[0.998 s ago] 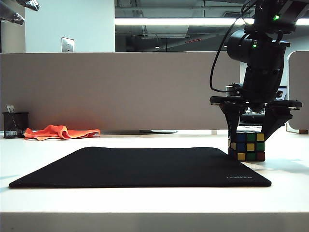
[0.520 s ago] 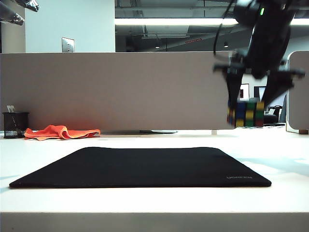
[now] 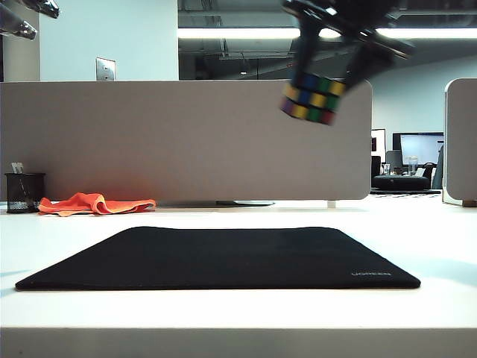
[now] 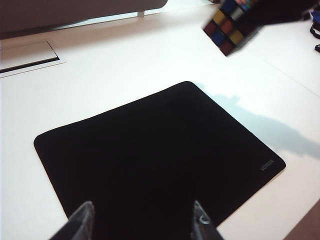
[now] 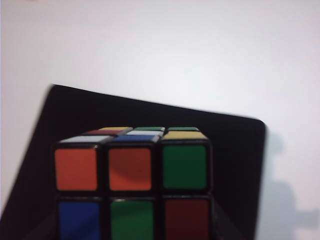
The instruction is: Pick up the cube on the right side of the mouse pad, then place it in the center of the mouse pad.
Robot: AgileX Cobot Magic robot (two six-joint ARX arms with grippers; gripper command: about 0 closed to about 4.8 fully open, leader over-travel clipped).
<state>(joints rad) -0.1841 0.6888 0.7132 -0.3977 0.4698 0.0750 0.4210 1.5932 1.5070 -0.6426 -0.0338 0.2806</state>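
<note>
The right gripper (image 3: 328, 71) has its jaws pinched on the cube (image 3: 313, 98), one dark finger on each side of it, holding it high in the air and slightly tilted in the exterior view. The left gripper (image 4: 142, 222) has its jaws spread wide with nothing between them; its two fingertips (image 4: 82, 220) hover high off to the left of the mouse pad (image 4: 150, 160).

The cube (black frame, scrambled stickers) shows blue, yellow, green and red squares from the exterior camera, and in the right wrist view its near face (image 5: 131, 182) carries orange, orange and green over blue, green and dark red. It hangs well clear of the mouse pad (image 3: 216, 257), above the pad's right half, touching nothing but the gripper.

The pad lies flat on the white table (image 3: 447, 239), its grey "UGREEN" lettering (image 3: 370, 274) at the front right corner. Farther back on the left lie an orange cloth (image 3: 93, 203) and a black mesh pen cup (image 3: 24, 192), in front of a beige partition (image 3: 186, 142).
</note>
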